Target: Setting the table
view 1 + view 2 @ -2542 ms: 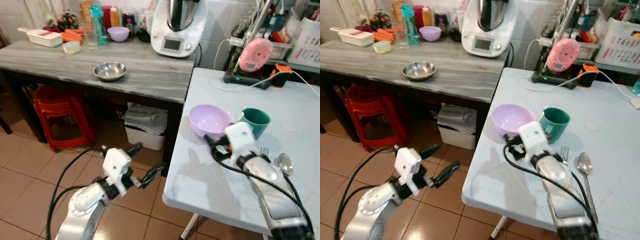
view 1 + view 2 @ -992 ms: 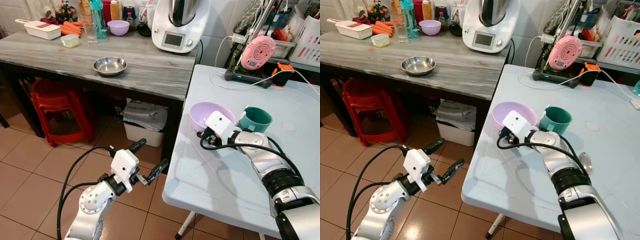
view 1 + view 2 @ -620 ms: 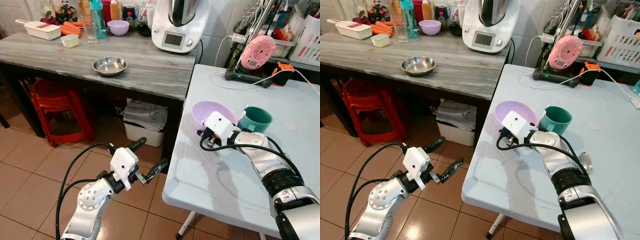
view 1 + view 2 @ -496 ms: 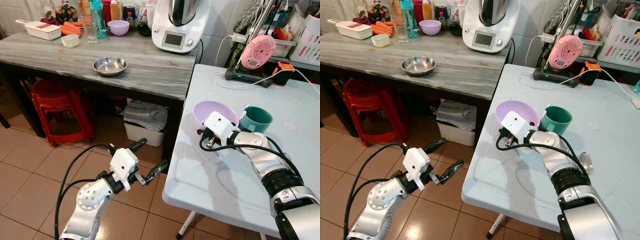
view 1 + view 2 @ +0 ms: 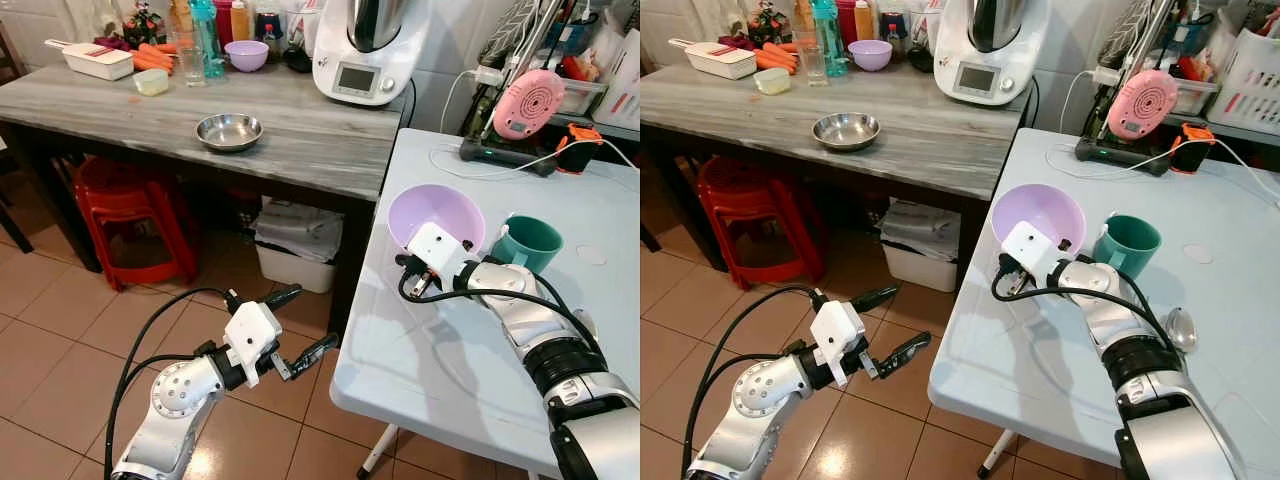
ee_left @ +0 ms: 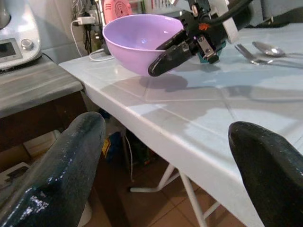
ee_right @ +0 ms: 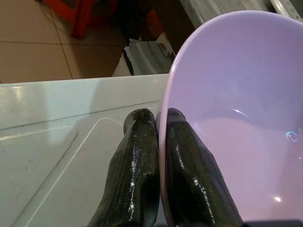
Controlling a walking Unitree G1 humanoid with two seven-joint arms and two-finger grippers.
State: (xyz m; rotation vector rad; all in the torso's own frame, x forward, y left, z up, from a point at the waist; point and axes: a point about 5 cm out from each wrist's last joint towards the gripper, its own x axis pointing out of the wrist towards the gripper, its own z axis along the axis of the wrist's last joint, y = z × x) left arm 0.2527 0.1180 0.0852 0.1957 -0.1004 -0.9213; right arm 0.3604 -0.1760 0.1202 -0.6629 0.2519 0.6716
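Right wrist view: right gripper point(image 7: 158, 125) pinching lilac bowl point(image 7: 236, 104) rim.

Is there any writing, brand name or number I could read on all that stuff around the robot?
None can be read.
Kitchen machine: its small screen is too blurred to make out.
Bottles at the back of the counter: labels too small to read.
Purple bowl in the right claw and teal cup: no markings visible.
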